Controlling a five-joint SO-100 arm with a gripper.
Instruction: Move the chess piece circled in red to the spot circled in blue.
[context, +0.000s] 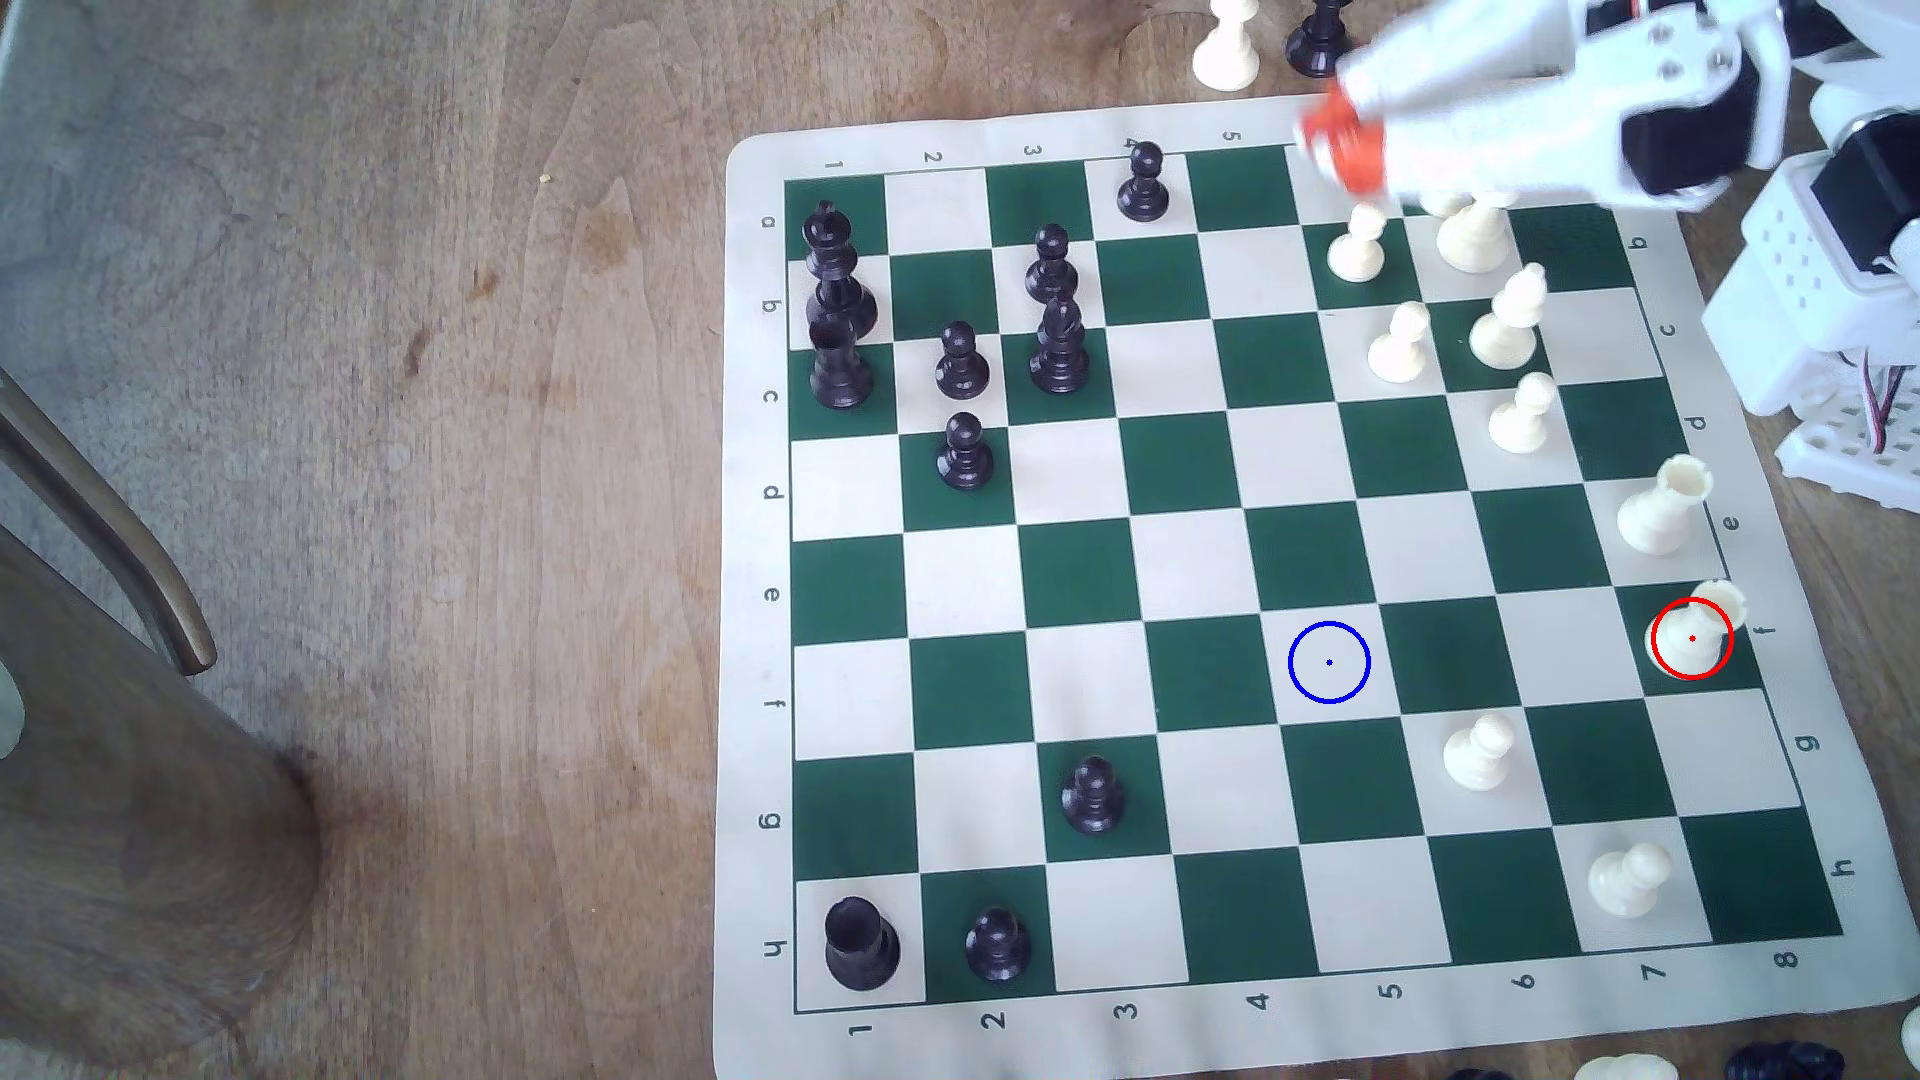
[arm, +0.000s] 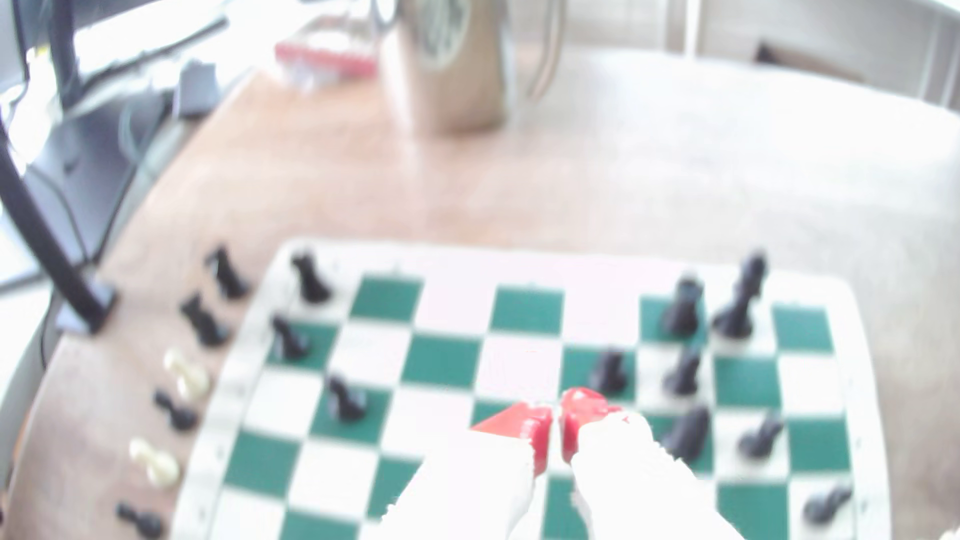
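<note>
The chess piece (context: 1694, 633), a short cream rook with a notched top, stands ringed in red on a dark green square at the board's edge on the exterior view's right. The spot (context: 1329, 662) is a cream square with a blue ring and dot, three squares to the rook's left in that view, with nothing on it. My gripper (context: 1335, 145) hovers blurred over the board's far edge, well away from both. In the wrist view its red fingertips (arm: 540, 423) are pressed nearly together with nothing between them, and the gripper (arm: 558, 426) hangs above the board.
A second cream rook (context: 1662, 509) stands one square beyond the ringed one. Cream pawns (context: 1403, 343) cluster under the arm. Black pieces (context: 961, 363) fill the exterior view's left files. Captured pieces (arm: 187, 374) lie off the board. A metal mug (arm: 452, 62) stands on the table.
</note>
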